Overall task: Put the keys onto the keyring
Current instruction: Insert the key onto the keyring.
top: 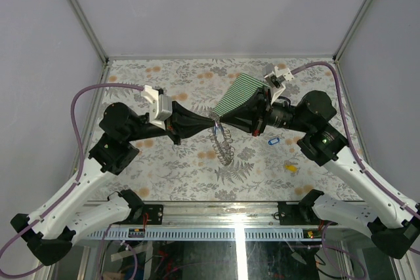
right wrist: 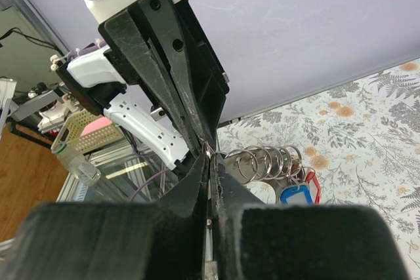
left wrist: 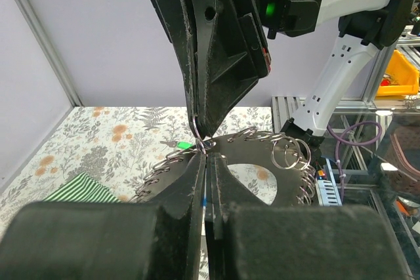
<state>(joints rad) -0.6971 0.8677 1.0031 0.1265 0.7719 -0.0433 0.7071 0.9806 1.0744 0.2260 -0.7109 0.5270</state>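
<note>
Top view: both arms reach in from the near corners, forearms angled inward, wrists level, grippers pointing at each other over mid-table. left gripper [top: 211, 123] and right gripper [top: 220, 120] meet tip to tip. The keyring [top: 224, 147] hangs from that meeting point as a silvery coil, its lower end draping toward the table [top: 164, 175]. A blue key tag [top: 273, 140] lies on the table in front of the right gripper. A yellow key tag [top: 289, 168] lies nearer, well apart from the ring. The green-and-white striped cloth [top: 237, 93] sits behind the right gripper.

Left wrist view: the left gripper [left wrist: 205, 155] has its fingers pressed together, pinching thin wire of the keyring [left wrist: 289, 152] at the tips. The right gripper [left wrist: 205, 129] comes down from above, jaws also closed, its tip on a small wire loop touching the left tips. The ring's coils fan out to both sides behind the fingers. A corner of the cloth [left wrist: 79, 189] shows lower left.

Right wrist view: the right gripper [right wrist: 209, 165] has its fingers pressed together on a thin loop of the keyring [right wrist: 266, 160]. The left gripper [right wrist: 200, 137] is opposite, closed, tip to tip. Coils string off to the right. A second blue key tag [right wrist: 295, 196] and a red key tag [right wrist: 314, 185] hang on them.
</note>
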